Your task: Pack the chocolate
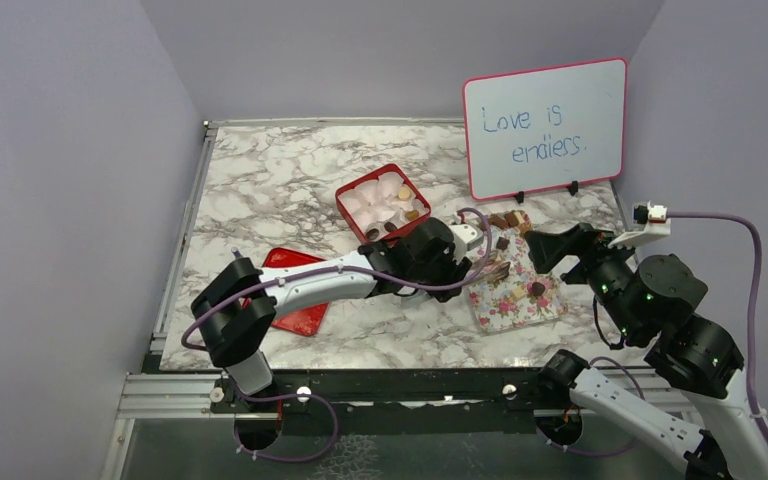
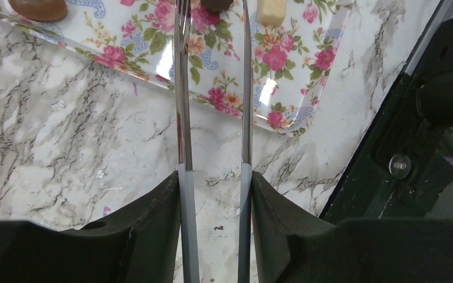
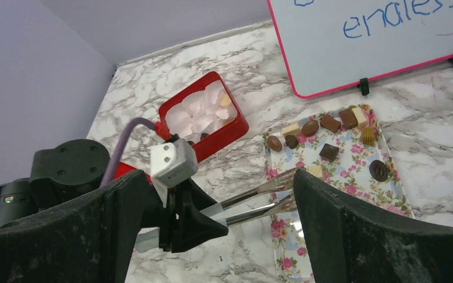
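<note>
The left gripper (image 2: 215,177), jaws narrowed on slim silver metal tongs (image 2: 182,106), has a square dark brown chocolate (image 2: 215,5) straight ahead between the 2 tong tips, on the floral rectangular tray (image 2: 307,76); the right gripper (image 3: 224,236) gapes wide.

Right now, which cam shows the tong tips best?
Right wrist: both tips of the tongs show partly over the floral tray. Left wrist crops them at its top edge; top external shows them tiny.
</note>
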`<state>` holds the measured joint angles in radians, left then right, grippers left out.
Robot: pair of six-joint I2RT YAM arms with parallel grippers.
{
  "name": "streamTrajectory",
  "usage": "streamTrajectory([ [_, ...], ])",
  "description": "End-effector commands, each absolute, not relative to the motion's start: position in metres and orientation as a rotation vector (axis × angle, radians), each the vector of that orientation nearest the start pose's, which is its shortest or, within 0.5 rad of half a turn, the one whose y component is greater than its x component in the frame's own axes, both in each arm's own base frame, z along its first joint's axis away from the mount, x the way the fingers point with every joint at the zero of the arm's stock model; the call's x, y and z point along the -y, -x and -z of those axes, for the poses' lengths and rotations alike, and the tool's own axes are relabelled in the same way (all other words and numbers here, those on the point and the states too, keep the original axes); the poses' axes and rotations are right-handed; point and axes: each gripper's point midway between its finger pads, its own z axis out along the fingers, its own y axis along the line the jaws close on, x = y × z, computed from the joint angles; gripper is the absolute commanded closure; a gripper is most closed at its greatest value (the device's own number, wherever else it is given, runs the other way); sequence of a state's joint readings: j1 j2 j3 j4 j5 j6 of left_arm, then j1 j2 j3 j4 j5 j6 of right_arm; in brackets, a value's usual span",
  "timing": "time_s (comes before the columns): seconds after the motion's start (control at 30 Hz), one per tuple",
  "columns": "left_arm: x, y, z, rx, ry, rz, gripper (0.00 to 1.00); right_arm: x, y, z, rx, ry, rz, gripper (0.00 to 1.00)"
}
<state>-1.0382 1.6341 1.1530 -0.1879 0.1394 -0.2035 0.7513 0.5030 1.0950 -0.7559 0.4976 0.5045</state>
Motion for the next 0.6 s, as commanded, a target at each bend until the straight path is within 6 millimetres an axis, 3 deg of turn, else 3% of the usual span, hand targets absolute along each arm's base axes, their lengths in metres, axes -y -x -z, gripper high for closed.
streamTrajectory([
  [0.0,0.424,-0.203,-0.131,-2.065,-1.059,0.786,0.56,-0.068,-0.180,-0.364,-1.691,-0.184,-0.481,0.02],
  [0.27,0.435,-0.199,-0.109,-2.090,-1.115,0.728,0.56,-0.064,-0.176,-0.363,-1.683,-0.192,-0.481,0.02],
  [0.57,0.441,-0.202,-0.101,-2.099,-1.120,0.708,0.56,-0.062,-0.175,-0.362,-1.683,-0.197,-0.483,0.02],
])
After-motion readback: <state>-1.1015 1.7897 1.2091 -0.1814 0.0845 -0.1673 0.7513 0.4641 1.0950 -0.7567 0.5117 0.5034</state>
